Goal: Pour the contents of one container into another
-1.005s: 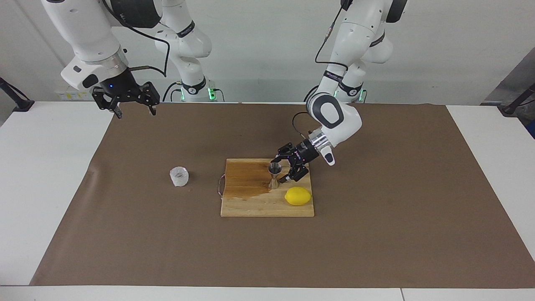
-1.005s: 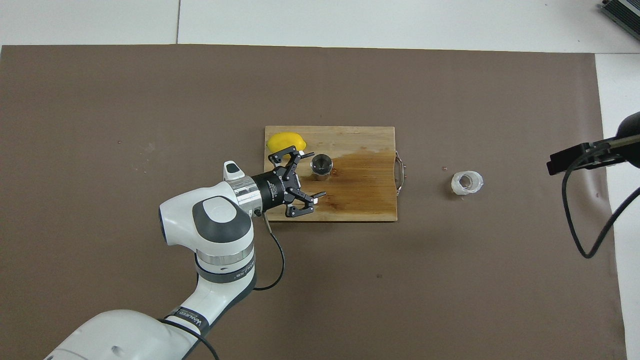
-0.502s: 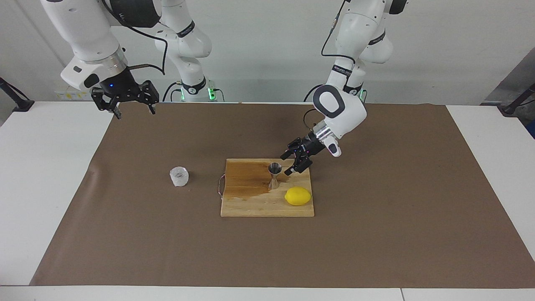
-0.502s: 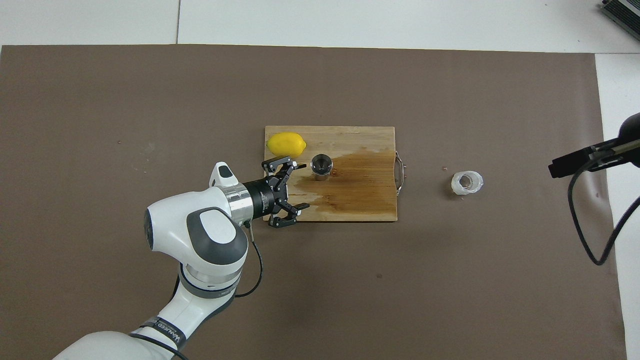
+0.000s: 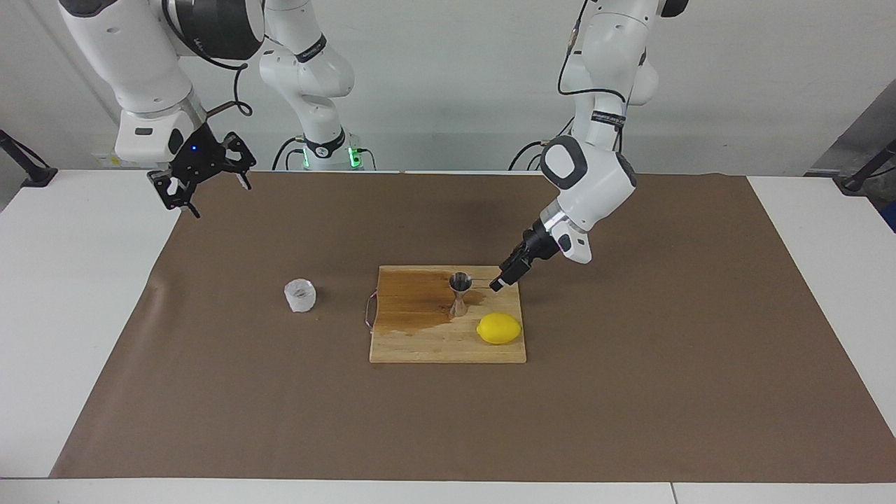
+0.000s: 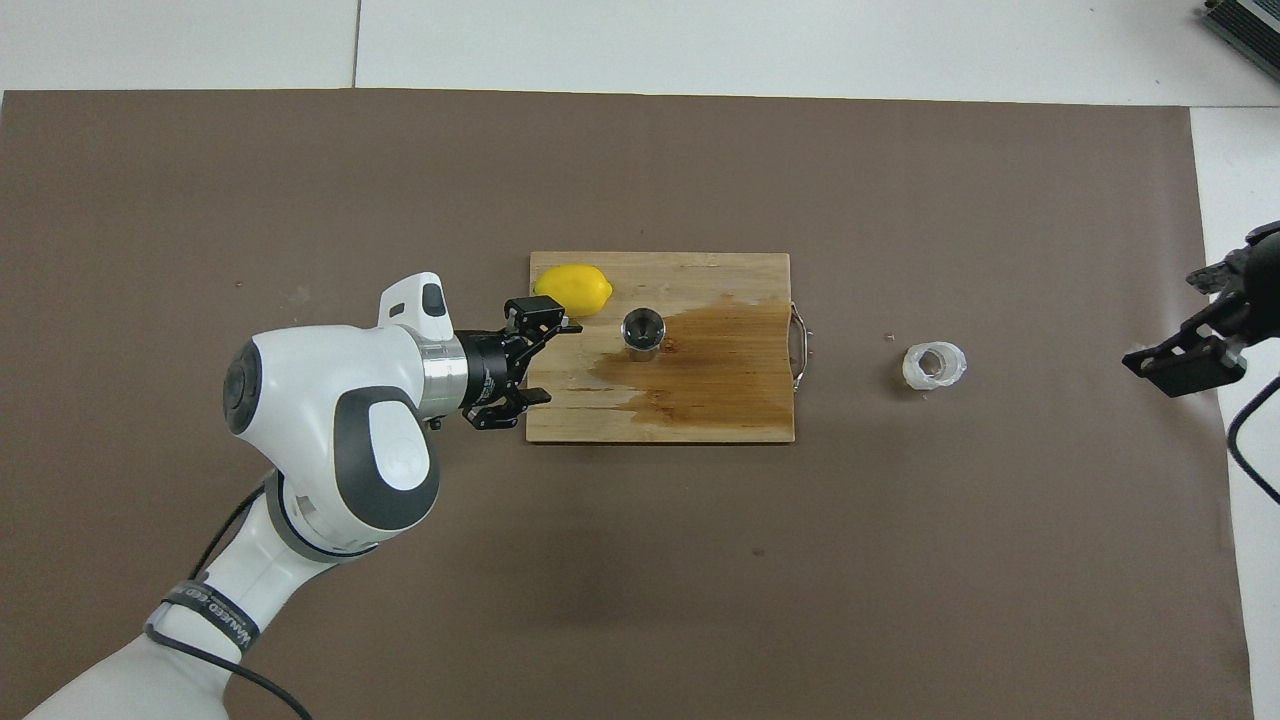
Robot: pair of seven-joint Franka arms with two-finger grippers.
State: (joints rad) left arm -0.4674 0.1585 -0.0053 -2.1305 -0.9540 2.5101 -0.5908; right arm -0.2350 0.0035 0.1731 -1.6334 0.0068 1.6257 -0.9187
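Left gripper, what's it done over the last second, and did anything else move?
The left gripper, open and empty, has drawn back from around the jigger to the cutting board's edge at the left arm's end. The right gripper, open, has turned at the mat's corner. Jigger, lemon, cup and the wet stain have stayed put.

A wooden cutting board (image 5: 420, 343) (image 6: 700, 275) lies on the brown table cover (image 5: 665, 364) (image 6: 300, 180), with a dark wet stain (image 5: 413, 301) (image 6: 720, 360) spread over its half toward the right arm's end. A yellow lemon (image 5: 499, 328) (image 6: 573, 287) sits on the board's dry corner farthest from the robots.
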